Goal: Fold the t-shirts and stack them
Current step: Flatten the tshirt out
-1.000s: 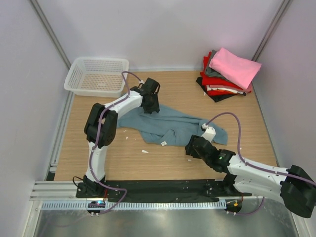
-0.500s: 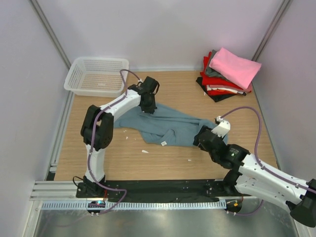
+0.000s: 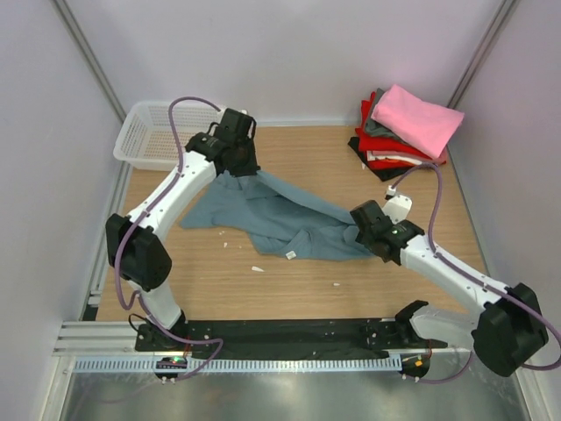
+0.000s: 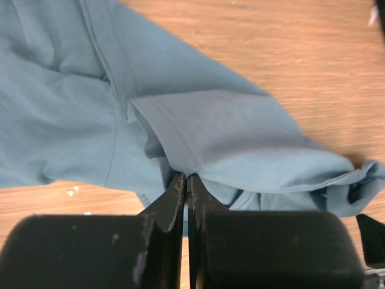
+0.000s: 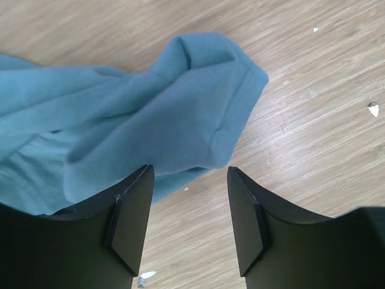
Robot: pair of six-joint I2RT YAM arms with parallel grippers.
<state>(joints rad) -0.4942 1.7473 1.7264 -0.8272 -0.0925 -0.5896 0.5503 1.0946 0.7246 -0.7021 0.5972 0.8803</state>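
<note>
Far left, back corner of the table: white lattice basket, sitting just behind the left arm's wrist.

Left tool: jaws pressed flat together, pinching a hemmed fold of the teal t-shirt. In the left wrist view the ribbed hem runs straight into the fingertips. From the top camera, the shirt's back-left corner is drawn up to this tool, just in front of the basket.

Teal t-shirt: lies crumpled and unfolded on the wood, mid-table, stretched on a diagonal from the left tool at back left toward the right tool at front right. A small white label shows near its front edge. A few white specks lie on the table just in front of it.

Right tool: jaws standing apart, nothing between the pads. It sits over the shirt's right end. The right wrist view shows a stitched sleeve opening lying on the table under the gap. I cannot tell whether the fingers touch the cloth.

Back right corner: stack of folded t-shirts, well apart from the teal one. The pink shirt is on top, with red, grey, white and black layers below.
</note>
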